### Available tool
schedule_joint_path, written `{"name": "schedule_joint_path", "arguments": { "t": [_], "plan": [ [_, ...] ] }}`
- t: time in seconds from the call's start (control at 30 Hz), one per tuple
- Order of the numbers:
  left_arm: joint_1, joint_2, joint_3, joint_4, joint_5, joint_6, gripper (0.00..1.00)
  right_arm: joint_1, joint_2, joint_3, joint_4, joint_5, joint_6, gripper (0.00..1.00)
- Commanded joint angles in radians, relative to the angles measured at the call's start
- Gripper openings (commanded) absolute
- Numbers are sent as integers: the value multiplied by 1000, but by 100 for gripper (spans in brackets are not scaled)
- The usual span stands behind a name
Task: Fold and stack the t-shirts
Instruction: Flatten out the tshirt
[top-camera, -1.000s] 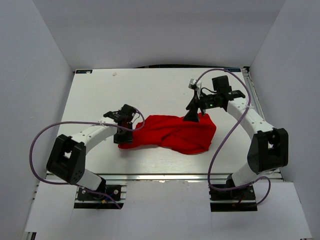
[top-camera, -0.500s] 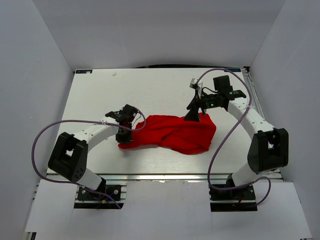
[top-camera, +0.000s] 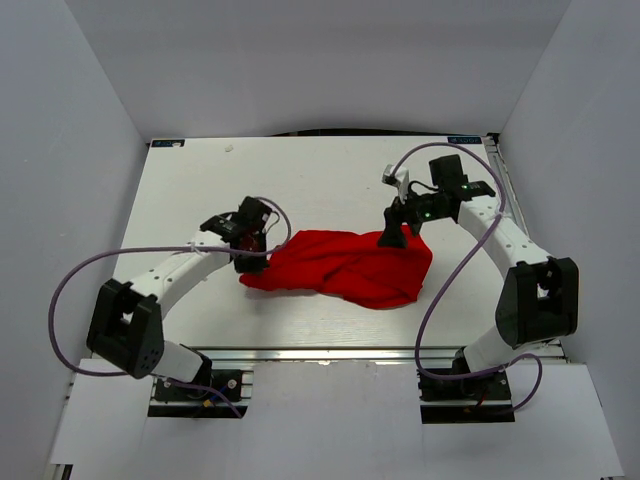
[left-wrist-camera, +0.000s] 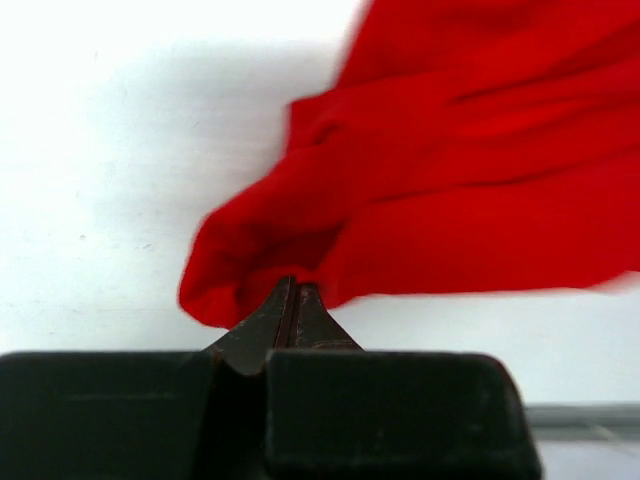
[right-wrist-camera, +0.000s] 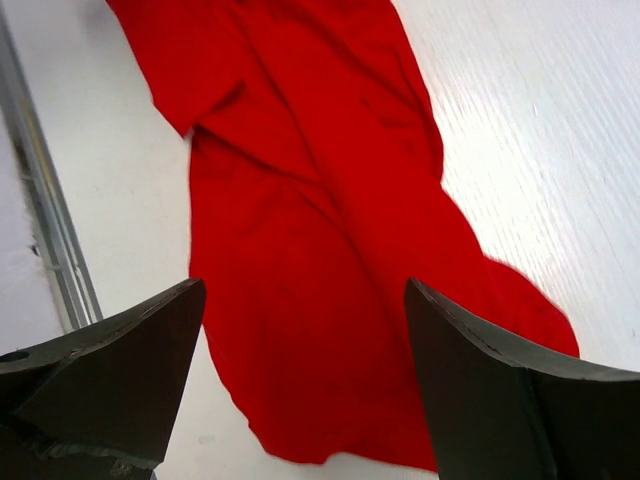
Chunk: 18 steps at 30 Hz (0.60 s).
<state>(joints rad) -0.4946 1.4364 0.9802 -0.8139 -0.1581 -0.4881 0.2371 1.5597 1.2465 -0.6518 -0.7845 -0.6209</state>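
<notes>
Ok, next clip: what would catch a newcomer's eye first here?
The bright red t-shirt lies crumpled in the middle of the white table. The left gripper is shut on the shirt's corner on its side, and the right gripper hangs open over the other end.

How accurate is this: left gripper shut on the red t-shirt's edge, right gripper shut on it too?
One error: the right gripper is open over the t-shirt, per the right wrist view. The left gripper is shut on its edge.
</notes>
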Motion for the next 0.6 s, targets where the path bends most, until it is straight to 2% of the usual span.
{"name": "schedule_joint_path", "arguments": {
  "t": [0.0,0.2,0.57],
  "plan": [
    [8,-140,164,22,69,-50,0,-30,-59,-31,-17,74,-28,87],
    [82,-191,421,59,97,-75,0,-85,-113,-48,-11,68,-59,88],
    [166,-191,569,225,222,-148,0,-102,-89,-61,20,16,-33,88]
  ]
}}
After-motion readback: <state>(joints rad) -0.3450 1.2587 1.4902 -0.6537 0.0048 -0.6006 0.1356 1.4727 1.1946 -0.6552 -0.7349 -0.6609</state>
